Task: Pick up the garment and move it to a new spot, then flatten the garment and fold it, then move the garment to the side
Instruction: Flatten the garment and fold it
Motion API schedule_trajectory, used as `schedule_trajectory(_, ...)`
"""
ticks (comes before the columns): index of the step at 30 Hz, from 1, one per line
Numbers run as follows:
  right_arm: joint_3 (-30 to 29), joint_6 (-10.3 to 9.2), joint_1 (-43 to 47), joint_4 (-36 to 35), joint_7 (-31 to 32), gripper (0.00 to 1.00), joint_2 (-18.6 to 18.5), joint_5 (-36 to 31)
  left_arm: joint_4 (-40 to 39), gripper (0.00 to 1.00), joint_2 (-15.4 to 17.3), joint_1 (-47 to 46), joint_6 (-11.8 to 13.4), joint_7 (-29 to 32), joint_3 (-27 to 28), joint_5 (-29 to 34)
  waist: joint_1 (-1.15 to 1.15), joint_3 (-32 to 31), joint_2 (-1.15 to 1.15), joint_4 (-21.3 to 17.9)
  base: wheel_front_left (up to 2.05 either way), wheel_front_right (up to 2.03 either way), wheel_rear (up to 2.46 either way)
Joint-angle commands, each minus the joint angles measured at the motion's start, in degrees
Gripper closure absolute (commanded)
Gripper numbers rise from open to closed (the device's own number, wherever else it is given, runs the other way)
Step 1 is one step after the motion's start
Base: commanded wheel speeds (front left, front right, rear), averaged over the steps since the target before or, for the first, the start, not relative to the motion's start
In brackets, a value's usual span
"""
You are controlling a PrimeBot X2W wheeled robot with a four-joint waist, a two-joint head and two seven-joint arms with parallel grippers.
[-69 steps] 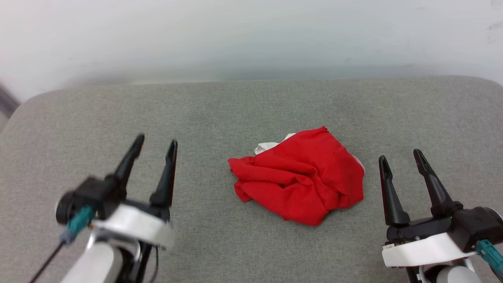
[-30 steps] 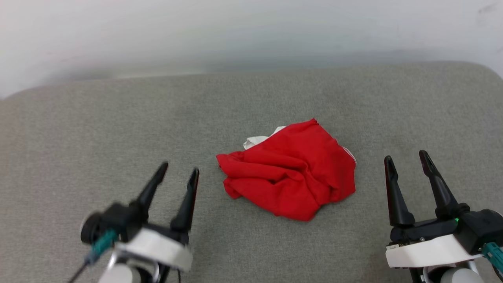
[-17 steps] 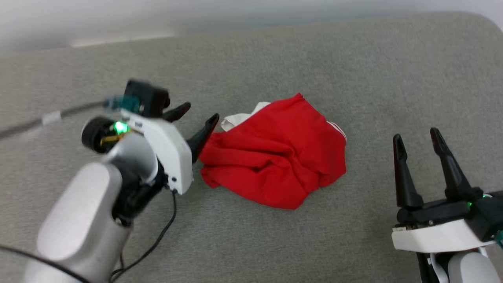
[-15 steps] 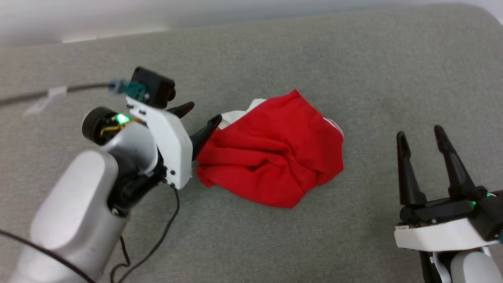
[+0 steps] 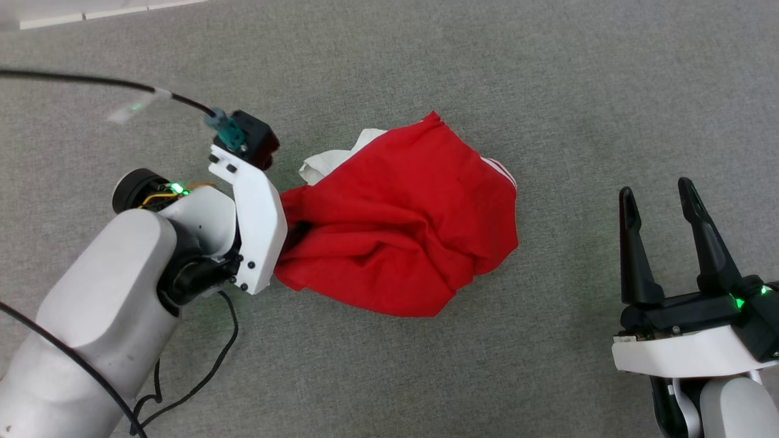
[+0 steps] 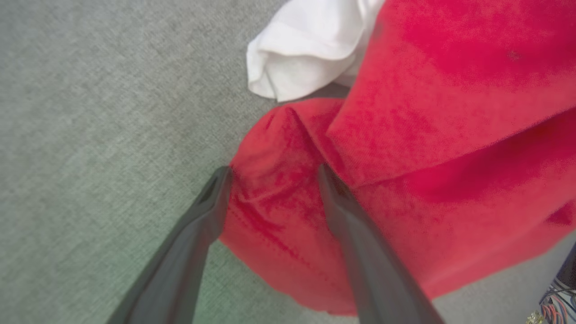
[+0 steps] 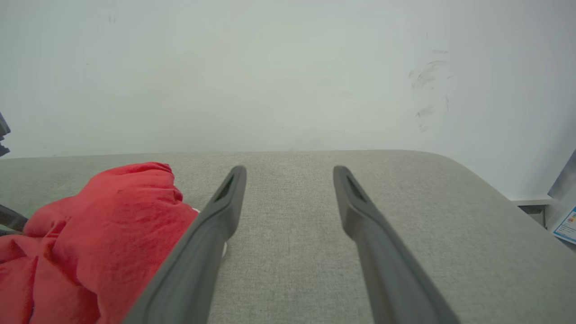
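The garment lies crumpled in a red heap on the grey cushion, with a white sleeve sticking out at its far left. My left gripper has come down on the heap's left edge, its fingers mostly hidden under the wrist. In the left wrist view the gripper is open and straddles a raised fold of the garment, beside the white sleeve. My right gripper stands open to the right of the heap, apart from it. The right wrist view has the garment left of the open right gripper.
The grey cushion stretches well beyond the heap on all sides. A white wall rises behind it, and its rounded right edge drops off. Black cables trail from my left arm.
The head camera has tilted down. My left arm has swung in from the left and lowered onto the garment's left edge, with its open fingers now around a fold. The right arm has moved a little and lowered.
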Motion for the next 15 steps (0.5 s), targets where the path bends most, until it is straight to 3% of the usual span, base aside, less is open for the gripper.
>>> schedule_trajectory(1,0.1,-0.04,-0.5,0.1,-0.1,0.0,0.1,0.5,1.3,0.0,0.3,-0.1,-0.1,-0.6,-1.6,0.7,-0.01,0.4,0.0,0.0,0.0,0.0,0.0)
schedule_trajectory(2,0.2,-0.04,-0.7,0.1,-0.1,0.0,0.1,0.5,1.8,0.11,0.6,0.1,-0.1,-0.8,-3.0,0.9,-0.01,0.5,0.0,0.0,0.0,0.0,0.0)
schedule_trajectory(3,0.2,-0.04,-0.8,0.1,-0.1,0.0,0.1,0.5,2.1,0.78,0.9,0.5,-0.1,-1.4,-4.3,0.9,-0.01,0.6,0.0,0.1,0.0,0.0,0.0)
schedule_trajectory(4,0.2,-0.04,-0.9,0.2,-0.1,0.0,0.1,0.5,2.3,1.0,1.1,0.7,-0.1,-2.3,-5.2,0.6,-0.01,0.7,0.0,0.2,0.0,0.0,0.0)
schedule_trajectory(7,0.2,-0.04,-1.0,0.5,-0.1,0.0,0.1,0.6,2.8,1.0,1.3,0.0,-0.1,-6.5,-5.9,-0.5,-0.01,0.2,0.0,0.7,0.0,0.0,0.0)
schedule_trajectory(15,0.9,-0.04,0.3,2.3,-0.1,0.0,0.1,0.3,2.2,1.0,3.4,-4.7,0.0,-21.7,-1.4,0.0,-0.01,-5.8,0.0,2.2,0.0,0.0,0.0)
